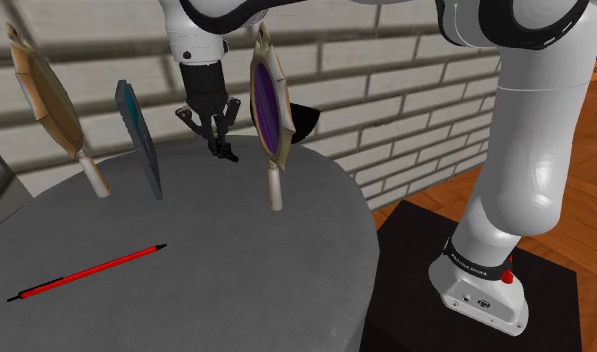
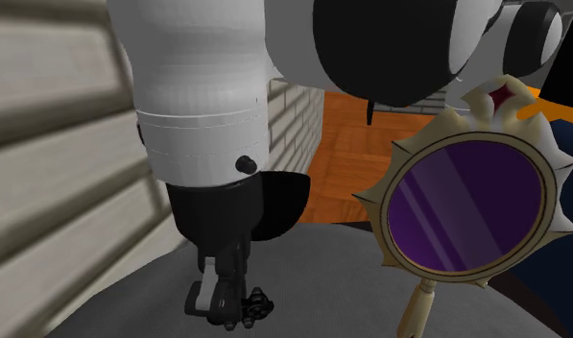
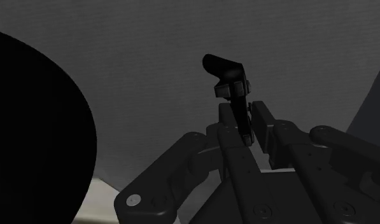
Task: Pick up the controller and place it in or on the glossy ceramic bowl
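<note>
The claw [image 1: 219,140] is clamped on the controller [image 1: 224,152], a small black piece that sticks out beyond the fingertips. In the wrist view the two fingers pinch its lower part and its curved upper end shows against the grey tabletop [image 1: 216,260]. The controller hangs in that grip over the far part of the round tabletop. I cannot tell whether it is clear of the surface.

The bowl [image 1: 302,122] is black and glossy. It sits at the far right edge of the tabletop, just right of the claw, partly behind a purple hand mirror [image 1: 269,110] that stands on its handle. In the wrist view the bowl is a flat black curve beside the claw, so its contents cannot be made out. The controller is outside it.

To the left stand a dark blue-grey paddle shape [image 1: 138,135] and a tan hand mirror [image 1: 46,95]. A red pen [image 1: 86,272] lies near the front left.
</note>
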`<state>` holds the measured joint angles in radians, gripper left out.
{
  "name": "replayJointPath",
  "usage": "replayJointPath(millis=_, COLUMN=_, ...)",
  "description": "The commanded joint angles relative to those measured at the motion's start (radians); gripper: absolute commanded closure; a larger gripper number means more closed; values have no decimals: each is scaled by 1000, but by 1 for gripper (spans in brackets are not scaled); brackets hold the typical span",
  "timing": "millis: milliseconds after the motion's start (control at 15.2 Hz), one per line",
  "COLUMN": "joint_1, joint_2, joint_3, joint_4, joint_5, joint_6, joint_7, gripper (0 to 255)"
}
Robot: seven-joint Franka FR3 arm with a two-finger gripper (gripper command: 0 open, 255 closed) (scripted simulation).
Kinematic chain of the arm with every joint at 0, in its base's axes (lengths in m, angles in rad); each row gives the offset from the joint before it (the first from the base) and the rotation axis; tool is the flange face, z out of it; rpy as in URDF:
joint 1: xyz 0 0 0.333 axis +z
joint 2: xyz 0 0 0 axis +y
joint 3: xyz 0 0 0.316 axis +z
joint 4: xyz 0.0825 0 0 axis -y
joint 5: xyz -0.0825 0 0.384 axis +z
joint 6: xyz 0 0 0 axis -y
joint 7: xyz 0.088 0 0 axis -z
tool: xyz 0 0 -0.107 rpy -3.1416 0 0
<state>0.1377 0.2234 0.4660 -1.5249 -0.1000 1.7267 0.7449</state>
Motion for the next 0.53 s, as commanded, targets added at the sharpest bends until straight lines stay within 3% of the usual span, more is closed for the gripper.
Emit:
replayJointPath(millis=0, joint_1=0, joint_2=0, joint_3=0, joint_4=25, joint_5=0, joint_6=-25, joint_7=-2, gripper=255)
replayJointPath(millis=462, joint_1=12, joint_2=19, joint_3=3, joint_4=144, joint_5=-8, joint_6=-127, joint_7=1, gripper=255)
